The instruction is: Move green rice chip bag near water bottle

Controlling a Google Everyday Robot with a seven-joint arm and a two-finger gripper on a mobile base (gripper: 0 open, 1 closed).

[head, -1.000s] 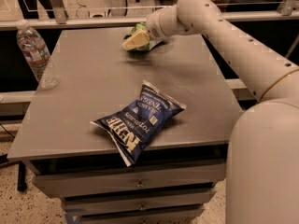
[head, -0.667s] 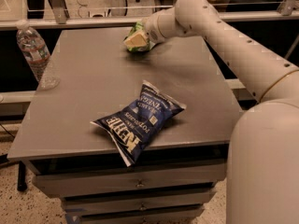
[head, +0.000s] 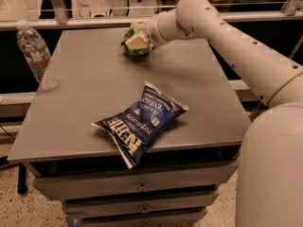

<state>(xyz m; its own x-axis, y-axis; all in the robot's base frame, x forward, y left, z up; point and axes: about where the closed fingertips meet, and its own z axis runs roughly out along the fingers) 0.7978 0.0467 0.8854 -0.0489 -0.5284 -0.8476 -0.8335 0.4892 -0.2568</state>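
Note:
The green rice chip bag [head: 131,35] is at the far middle of the grey table [head: 94,93], crumpled around my gripper [head: 138,41]. The gripper reaches in from the right on the long white arm [head: 222,37] and is shut on the bag, whose lower edge is at or just above the table top. The water bottle [head: 34,51], clear with a white cap and a pale label, stands upright at the table's far left edge, well to the left of the bag and gripper.
A larger dark-blue chip bag [head: 139,121] lies near the table's front middle. Drawers [head: 142,186] sit under the table front. A rail [head: 85,20] runs behind the far edge. My white body [head: 274,174] fills the lower right.
Almost nothing. The gripper and the green bag stay at the same far-middle spot, with only a slight shift. The bottle and the blue bag have not moved.

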